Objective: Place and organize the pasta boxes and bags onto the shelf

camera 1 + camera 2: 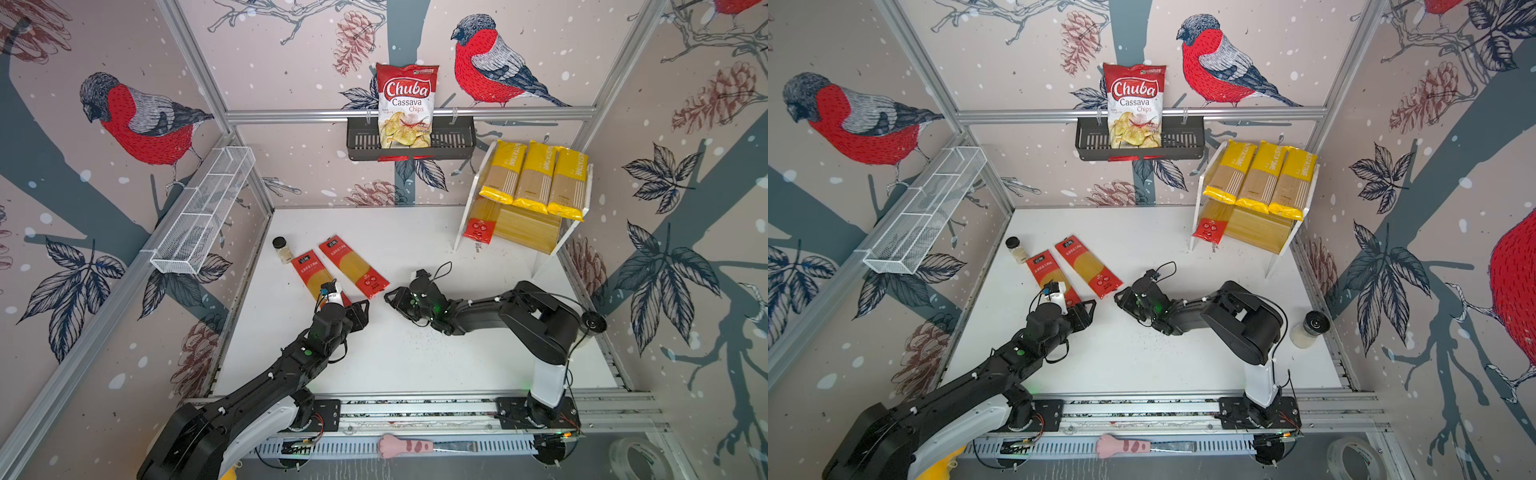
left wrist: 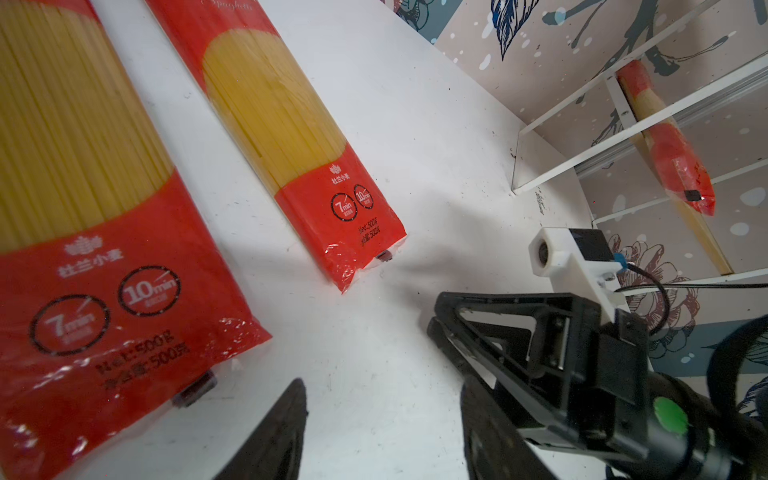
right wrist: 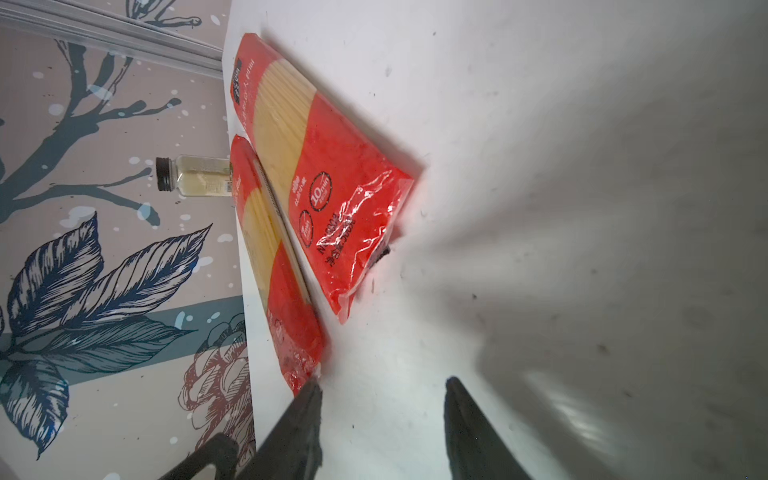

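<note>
Pasta packets not yet shelved are two red-ended ones lying flat and parallel on the table [image 1: 415,357], towards its left edge. The outer packet [image 1: 309,274] is closer to that edge and the inner packet [image 1: 353,266] closer to the middle. Each has its long axis on a diagonal, with the far end towards the far-left corner and the near end pointing at the table's middle. The shelf [image 1: 582,224] stands in the far-right corner. It carries three yellow packets [image 1: 534,178] across its upper tier and one red packet [image 1: 480,226] at the left end of the lower board, the rest of which is bare. We judge that the coming move turns on the inner packet's near end. The right gripper [image 1: 390,296] sits low just beside that end, on the side towards the table's middle, with its jaws apart and nothing between them. The left gripper [image 1: 362,309] sits just off the near end of the outer packet, its jaws also apart and empty. The two grippers are near each other, so we would move only one at a time. The right arm is nearer the inner packet and works on the shelf's side, so we would have it reach along the diagonal, close on that end, and carry the packet towards the bare stretch of the lower board.
</note>
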Controlling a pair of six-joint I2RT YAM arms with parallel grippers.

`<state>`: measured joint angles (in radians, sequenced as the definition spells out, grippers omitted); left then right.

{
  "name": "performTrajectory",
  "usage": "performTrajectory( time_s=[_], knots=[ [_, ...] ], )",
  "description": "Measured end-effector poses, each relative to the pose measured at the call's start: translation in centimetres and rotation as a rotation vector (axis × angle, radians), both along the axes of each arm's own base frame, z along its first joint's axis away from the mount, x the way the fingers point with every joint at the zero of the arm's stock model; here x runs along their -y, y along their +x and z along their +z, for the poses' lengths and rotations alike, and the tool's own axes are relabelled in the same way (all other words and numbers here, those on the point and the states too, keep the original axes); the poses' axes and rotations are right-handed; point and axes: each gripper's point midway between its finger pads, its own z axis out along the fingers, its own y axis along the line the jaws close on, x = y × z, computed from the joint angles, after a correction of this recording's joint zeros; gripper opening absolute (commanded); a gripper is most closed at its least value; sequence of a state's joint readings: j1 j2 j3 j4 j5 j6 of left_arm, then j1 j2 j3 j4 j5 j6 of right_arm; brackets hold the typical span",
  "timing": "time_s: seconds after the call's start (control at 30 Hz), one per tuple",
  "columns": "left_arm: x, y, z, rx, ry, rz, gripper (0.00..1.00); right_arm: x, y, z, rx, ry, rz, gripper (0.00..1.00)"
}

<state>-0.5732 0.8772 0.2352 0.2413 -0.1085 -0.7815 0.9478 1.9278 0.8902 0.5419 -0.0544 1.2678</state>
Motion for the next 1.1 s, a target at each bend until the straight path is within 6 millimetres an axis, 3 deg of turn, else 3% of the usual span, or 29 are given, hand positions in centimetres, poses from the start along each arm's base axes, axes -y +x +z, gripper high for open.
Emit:
performTrajectory(
  time_s=[0.13,0.57,0.87,1.1],
  knots=[
    [-0.1,-0.1,0.0,-0.003,0.002,0.001,0.59,-0.8,0.7,-1.1,-0.054,0.006,-0.05,0.48],
    [-0.2,-0.2,0.0,0.001,-0.003,0.006,0.59,-3.0,5.0,-1.2,-0.064,0.066,-0.161,0.46],
    [-0.4,-0.4,-0.2,0.001,-0.003,0.007,0.59,-3.3,6.3,-2.0,-0.078,0.082,-0.19,0.22],
    [-0.5,-0.4,-0.2,0.001,-0.003,0.009,0.59,-3.0,6.3,-2.5,-0.085,0.077,-0.191,0.1]
  ],
)
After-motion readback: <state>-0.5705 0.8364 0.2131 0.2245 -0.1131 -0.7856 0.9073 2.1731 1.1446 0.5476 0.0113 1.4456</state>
